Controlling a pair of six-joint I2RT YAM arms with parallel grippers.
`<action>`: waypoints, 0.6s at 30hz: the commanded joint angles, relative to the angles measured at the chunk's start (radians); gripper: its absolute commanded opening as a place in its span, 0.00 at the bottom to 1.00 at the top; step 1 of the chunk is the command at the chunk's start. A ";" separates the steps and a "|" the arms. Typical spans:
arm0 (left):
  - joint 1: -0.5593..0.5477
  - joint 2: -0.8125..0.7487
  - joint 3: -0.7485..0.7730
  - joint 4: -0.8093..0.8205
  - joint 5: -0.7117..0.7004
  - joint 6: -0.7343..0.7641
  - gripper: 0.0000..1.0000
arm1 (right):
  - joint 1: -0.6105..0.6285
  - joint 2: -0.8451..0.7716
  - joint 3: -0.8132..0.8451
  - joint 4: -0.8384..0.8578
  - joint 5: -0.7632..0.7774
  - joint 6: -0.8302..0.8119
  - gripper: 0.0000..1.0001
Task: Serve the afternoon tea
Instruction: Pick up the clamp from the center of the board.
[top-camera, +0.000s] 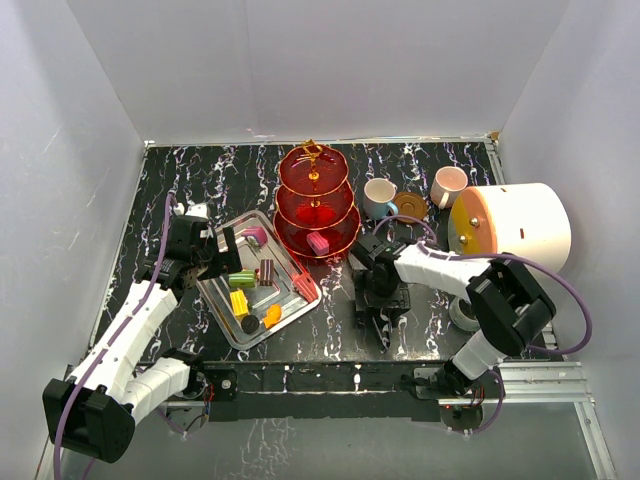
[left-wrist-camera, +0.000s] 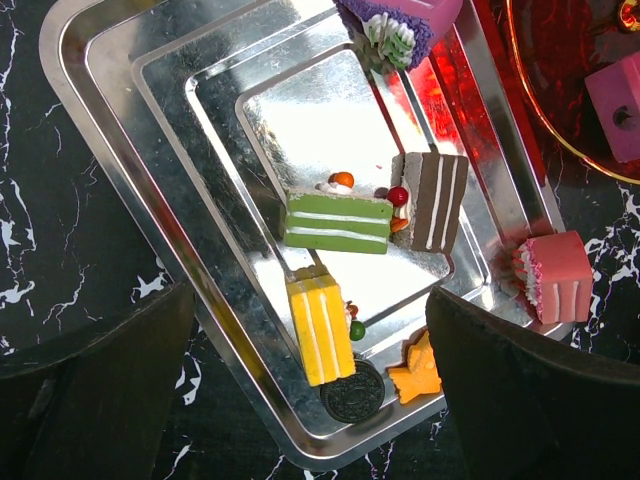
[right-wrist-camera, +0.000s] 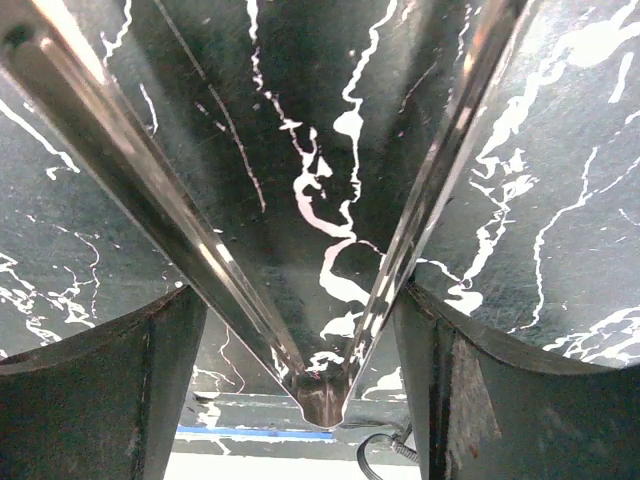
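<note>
The translucent red three-tier stand with its gold rod stands at the table's middle back, with a pink block sweet on its bottom tier. More sweets lie on the silver tray: a green slice, a brown slice, a yellow slice, a dark round cookie, an orange star and a pink cake. The blue cup, a brown saucer and the pink cup stand right of the stand. My left gripper hovers open over the tray. My right gripper is shut on metal tongs above bare table.
A big white cylinder with an orange face lies at the right, behind my right arm. White walls close in the black marbled table on three sides. A small grey round thing sits by the right arm's elbow.
</note>
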 joint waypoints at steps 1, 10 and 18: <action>-0.003 -0.022 0.016 -0.015 -0.011 -0.003 0.99 | -0.044 0.128 -0.066 0.154 0.083 -0.058 0.74; -0.003 -0.023 0.017 -0.017 -0.016 -0.006 0.99 | -0.061 0.234 -0.026 0.217 0.126 -0.094 0.54; -0.005 -0.023 0.016 -0.015 -0.013 -0.005 0.99 | -0.064 -0.032 -0.040 0.119 0.128 -0.029 0.37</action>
